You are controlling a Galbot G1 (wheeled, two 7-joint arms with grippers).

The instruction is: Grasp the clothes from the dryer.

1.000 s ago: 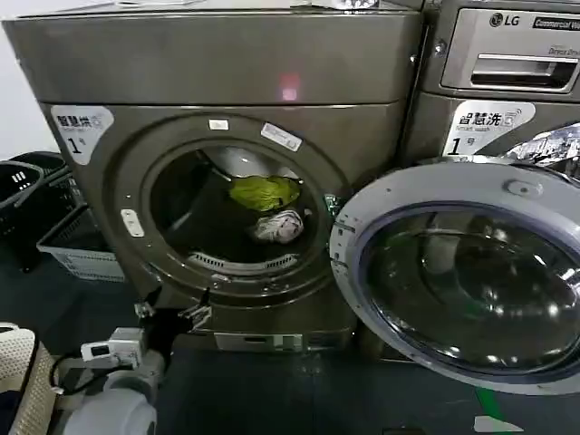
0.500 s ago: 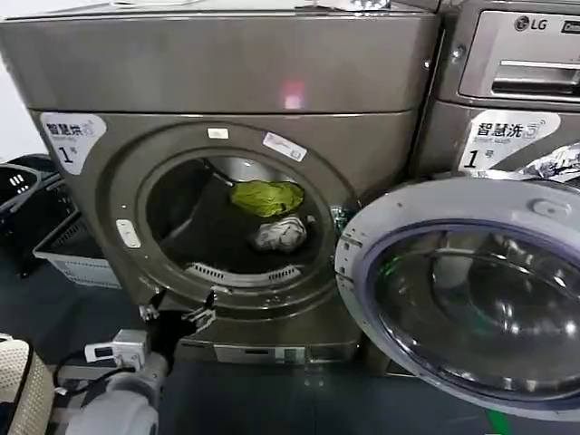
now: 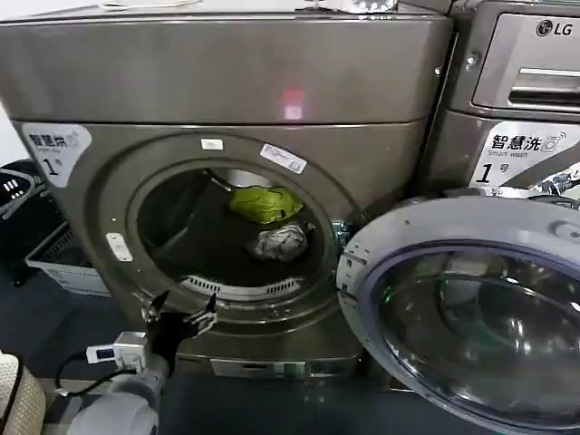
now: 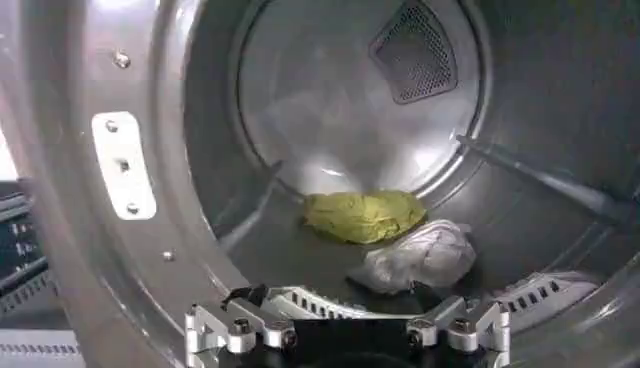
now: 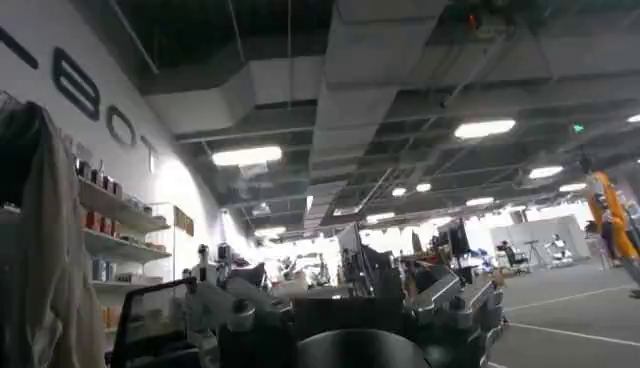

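Hovering open-jawed at the dryer port's lower rim, left gripper risks clipping it, yellow-green garment lying deep ahead.

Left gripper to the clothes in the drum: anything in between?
Just the dryer's port rim with its perforated lint grille; past it, bare drum floor to the yellow-green garment and white garment. Left gripper open. Left wrist view.

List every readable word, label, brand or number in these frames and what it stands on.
"1": white sticker on the dryer; its Chinese characters are too blurred to read.
"LG": neighbouring machine.
"智慧洗", "Smart wash", "1": that machine's sticker.
"BOT": wall lettering, cut off at the frame's edge.
Small labels on the port ring: unreadable.
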